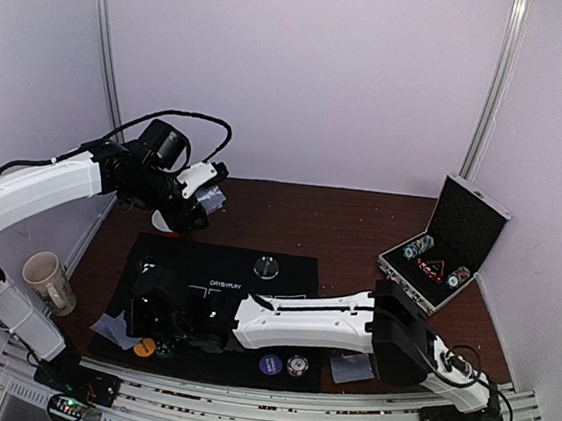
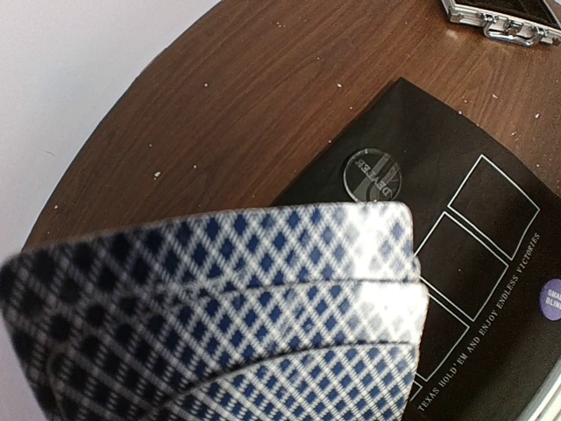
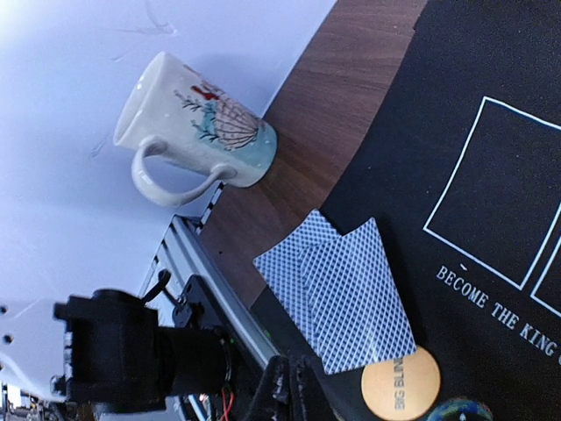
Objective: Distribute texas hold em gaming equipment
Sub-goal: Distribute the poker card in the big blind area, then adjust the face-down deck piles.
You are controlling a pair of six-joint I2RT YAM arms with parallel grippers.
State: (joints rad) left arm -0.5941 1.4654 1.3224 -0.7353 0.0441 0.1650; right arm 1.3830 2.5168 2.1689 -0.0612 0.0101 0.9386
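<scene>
The left arm is reaching up and back over the far left part of the table (image 1: 351,213), elbow bent and wrist turning down toward the black mat (image 2: 473,263). The left gripper (image 1: 200,200) is holding a fan of playing cards (image 2: 219,307) in the air, with the blue-checked backs facing its camera. The fingers themselves are hiding behind the fan. Beyond the fan, the clear dealer disc (image 2: 372,175) is lying on the mat near its far edge, just beside the row of printed boxes.

The right arm is stretching low across the near part of the mat, from its base on the right toward the mat's near left corner. The right gripper (image 3: 287,379) is hanging there with its fingers pressed together, gripping nothing. Whether the tips are touching the mat is hard to tell.

Just ahead of it, two face-down cards (image 3: 337,294) are lying overlapped across the mat's left edge, partly on the wood. An orange chip (image 3: 401,383) is sitting just beside them. The mug (image 3: 193,127) is standing near the table's left edge, apart from the cards.

A purple chip (image 1: 270,364) and a black-and-white chip (image 1: 296,365) are sitting side by side at the mat's near edge. Bare mat is showing between the disc and the right forearm. The open case (image 1: 448,248) is standing at the far right, well apart from both grippers.
</scene>
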